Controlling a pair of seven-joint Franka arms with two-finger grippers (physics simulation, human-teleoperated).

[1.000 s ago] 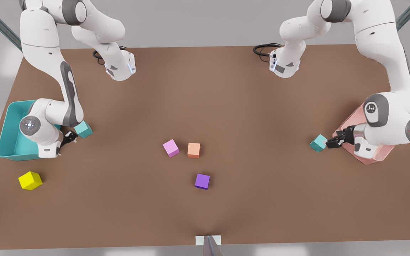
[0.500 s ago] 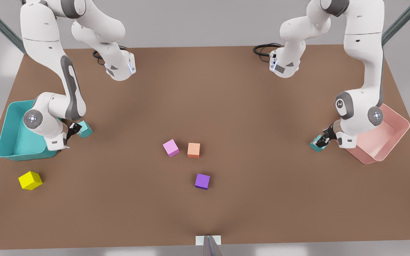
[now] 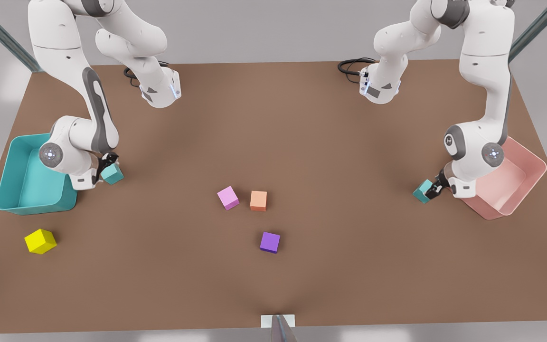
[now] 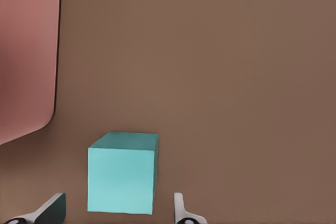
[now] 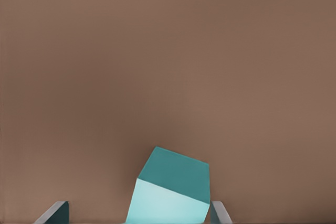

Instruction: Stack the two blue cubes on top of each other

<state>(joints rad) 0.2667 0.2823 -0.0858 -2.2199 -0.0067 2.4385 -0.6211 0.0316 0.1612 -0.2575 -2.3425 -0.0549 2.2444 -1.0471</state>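
Teal cube point(image 3: 424, 191) sits on the brown table point(image 3: 302, 142) at the front view's right, just beside the near corner of the pink bin point(image 3: 530, 175). Left gripper point(image 3: 434, 188) is down at it; in the left wrist view the pink bin point(image 4: 26, 56) fills one side, which fixes this arm as the left. Same view: cube point(image 4: 123, 174) lies flat between two fingertips point(image 4: 52, 209), a clear strip of table on either side, so the fingers are spread and not touching it. Fingertips are cut off by the frame edge; their upper parts are not seen.

Second teal cube point(image 3: 112, 174) rests at the front view's left, just beside the teal bin point(image 3: 14, 190). Right gripper point(image 3: 106, 167) is at its bin-side face; the white wrist hides most of the fingers there. In the right wrist view this cube point(image 5: 170, 192) looks turned on a corner relative to the camera, its base cut off. One fingertip point(image 5: 219, 212) is close against the cube's edge, contact uncertain; the other stands well off with table showing between. Fingers open, no grip.

Cubes are far apart, on opposite sides of the table, unstacked.

Mid-table: pink cube point(image 3: 228, 197) near orange cube point(image 3: 258, 200), purple cube point(image 3: 269, 242) nearer the camera. Yellow cube point(image 3: 40, 241) near the teal bin's front.
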